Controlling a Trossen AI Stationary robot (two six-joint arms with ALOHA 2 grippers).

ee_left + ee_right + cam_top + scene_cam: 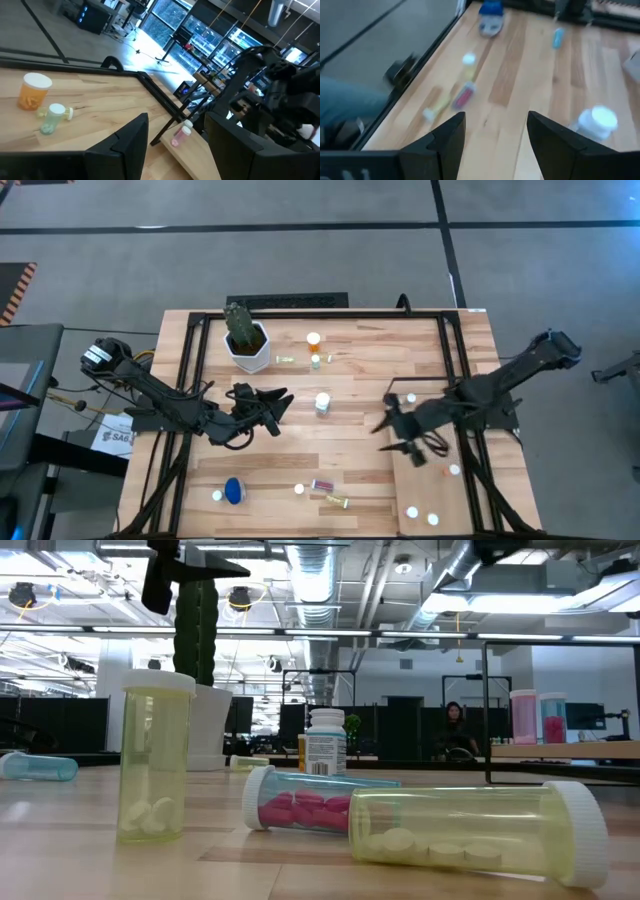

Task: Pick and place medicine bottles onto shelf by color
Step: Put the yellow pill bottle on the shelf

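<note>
Both grippers open and empty; white bottle point(322, 404) stands upright between them, just ahead of the left gripper point(281, 411), farther from the right gripper point(388, 423); left arm nearer, shelf point(440, 490) beyond right gripper.
</note>
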